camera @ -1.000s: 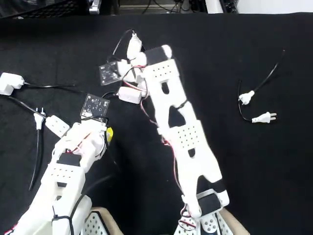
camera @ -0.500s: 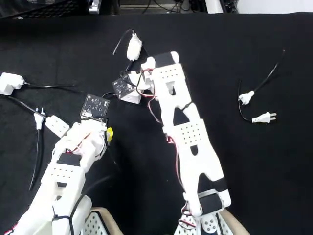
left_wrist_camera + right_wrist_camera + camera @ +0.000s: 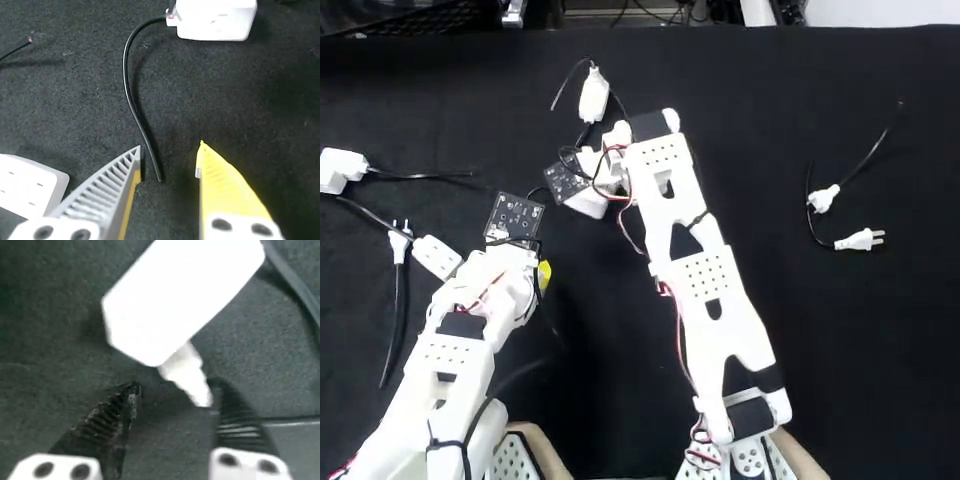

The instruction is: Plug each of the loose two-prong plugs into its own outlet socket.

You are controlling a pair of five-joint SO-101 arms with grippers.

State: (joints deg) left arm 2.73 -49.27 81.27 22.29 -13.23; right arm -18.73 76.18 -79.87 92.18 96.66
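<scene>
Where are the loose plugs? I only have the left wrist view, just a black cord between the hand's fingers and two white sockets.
Observer: In the high view, one plug and a second plug lie close together on the right side of the table.
Operator: Any others?
Observer: A third plug lies near the left side, beside a socket.
Operator: And the right hand?
Observer: The right hand is open, straddling the neck of a second socket.
</scene>
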